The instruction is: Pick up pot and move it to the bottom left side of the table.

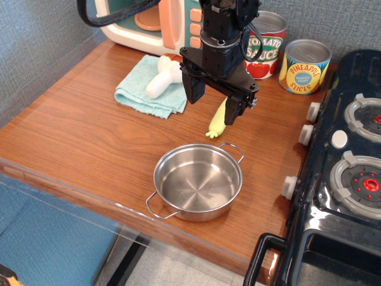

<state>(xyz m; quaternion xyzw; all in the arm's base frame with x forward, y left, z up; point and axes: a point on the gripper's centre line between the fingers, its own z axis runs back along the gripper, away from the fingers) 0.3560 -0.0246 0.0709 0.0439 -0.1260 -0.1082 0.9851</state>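
Single arm is coming in from the top of frame, black housing pointing straight down, wrist roughly vertical. Gripper (215,100) is hanging in the air, not touching anything. Jaws are standing wide apart with nothing between them. Left-in-frame finger (193,88) is sitting slightly higher in frame than the right-in-frame finger (234,111), so the jaw line is running diagonally across the view. Both fingers are pointing down, dark and blocky, tapering toward the tips. A black cable (113,16) is looping off the upper body of the arm, above and to the frame-left of the gripper. Wrist joint detail is too dark to read.
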